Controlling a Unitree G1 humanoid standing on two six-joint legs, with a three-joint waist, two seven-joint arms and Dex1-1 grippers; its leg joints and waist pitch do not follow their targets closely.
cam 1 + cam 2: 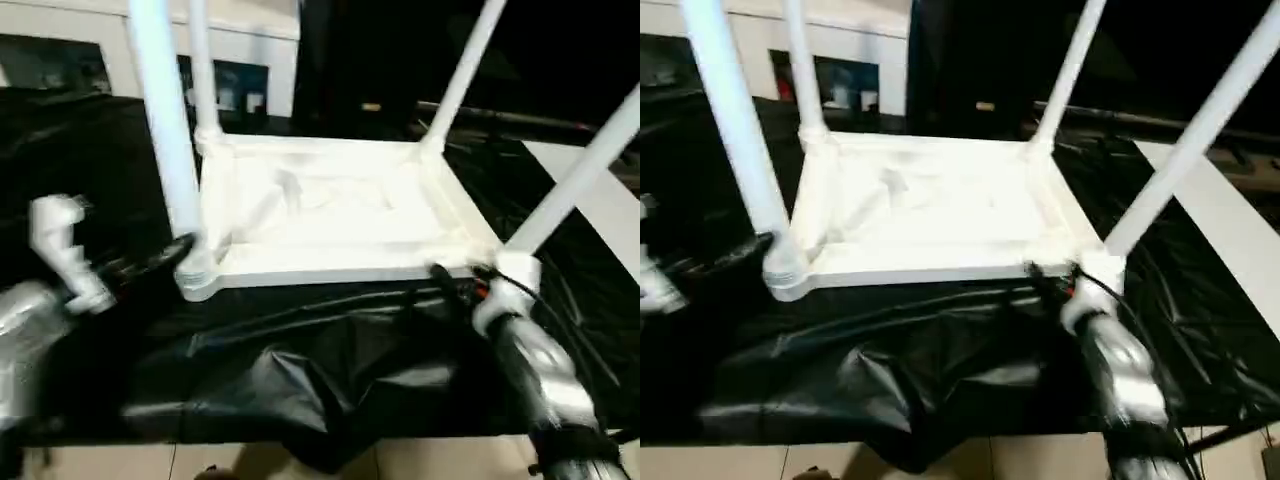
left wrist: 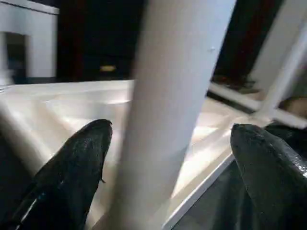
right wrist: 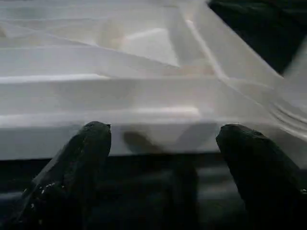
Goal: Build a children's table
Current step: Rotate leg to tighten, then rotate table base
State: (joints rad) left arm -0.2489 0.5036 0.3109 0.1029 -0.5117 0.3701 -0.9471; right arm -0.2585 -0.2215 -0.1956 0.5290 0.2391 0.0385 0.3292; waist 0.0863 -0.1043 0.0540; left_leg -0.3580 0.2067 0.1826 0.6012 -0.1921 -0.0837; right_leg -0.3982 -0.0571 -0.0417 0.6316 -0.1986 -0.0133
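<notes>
The left gripper (image 2: 168,143) has its fingers (image 2: 76,167) spread wide on either side of the near-left leg (image 1: 165,130), which rises between them without either finger visibly touching it. The right gripper (image 3: 163,143) also has its fingers (image 3: 86,153) spread, pointing at the near rim of the children's table (image 1: 330,215) close to the near-right corner socket (image 1: 515,270), holding nothing. The white table lies upside down on a work table covered in black plastic sheet (image 1: 300,370), ribbed underside up, all four legs seated in their sockets and standing steeply upward. The near-left leg's long axis runs up and away from the left fingers, so that arm is the better placed to close on it.
</notes>
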